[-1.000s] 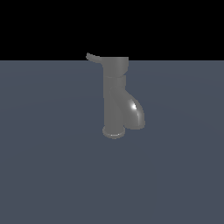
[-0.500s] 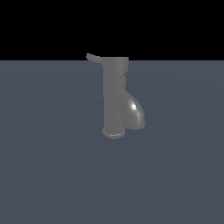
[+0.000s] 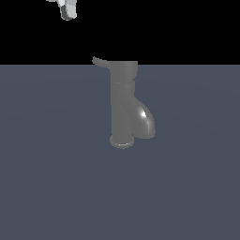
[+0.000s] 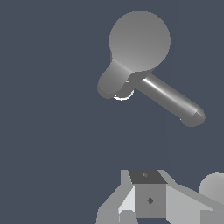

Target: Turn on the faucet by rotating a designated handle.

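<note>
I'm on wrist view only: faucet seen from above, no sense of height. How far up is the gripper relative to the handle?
Observer: In the exterior view the gripper is well above the handle, with nothing touching.
Operator: Any sideways offset?
Observer: Yes. It sits to the exterior view's left of the handle's tip, clear of the faucet column.
Operator: Which way does the lever point there?
Observer: Toward the exterior view's left, from the top cap. The spout bulges low down on the opposite side.
</note>
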`<state>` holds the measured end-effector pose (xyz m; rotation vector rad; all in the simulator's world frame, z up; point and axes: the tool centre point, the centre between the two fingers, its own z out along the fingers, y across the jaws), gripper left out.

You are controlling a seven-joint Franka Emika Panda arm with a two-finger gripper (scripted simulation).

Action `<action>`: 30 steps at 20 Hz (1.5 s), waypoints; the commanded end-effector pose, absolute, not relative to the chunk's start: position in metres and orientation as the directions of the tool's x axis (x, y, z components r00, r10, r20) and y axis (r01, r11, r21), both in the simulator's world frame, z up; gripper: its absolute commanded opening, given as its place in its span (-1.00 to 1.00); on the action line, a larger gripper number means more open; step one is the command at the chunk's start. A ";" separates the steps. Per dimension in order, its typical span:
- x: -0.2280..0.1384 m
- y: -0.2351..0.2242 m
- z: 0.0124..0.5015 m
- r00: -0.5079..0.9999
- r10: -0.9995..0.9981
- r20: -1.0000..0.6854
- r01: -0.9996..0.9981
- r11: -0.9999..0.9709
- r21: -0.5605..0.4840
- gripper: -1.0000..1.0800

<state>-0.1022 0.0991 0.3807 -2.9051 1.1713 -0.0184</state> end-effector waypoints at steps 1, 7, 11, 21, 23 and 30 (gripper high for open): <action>-0.089 0.100 0.372 0.679 -0.734 0.006 -0.734 -0.679 -0.013 -1.00; -0.058 0.099 0.352 0.574 -0.819 0.003 -0.819 -0.574 -0.011 -1.00; -0.037 0.096 0.339 0.497 -0.868 0.001 -0.868 -0.497 -0.009 -1.00; 0.006 0.081 0.310 0.315 -0.949 0.000 -0.949 -0.315 -0.003 -1.00; 0.012 0.078 0.306 0.288 -0.958 0.000 -0.958 -0.288 -0.002 -1.00; 0.024 0.071 0.298 0.231 -0.973 0.000 -0.973 -0.231 0.000 -1.00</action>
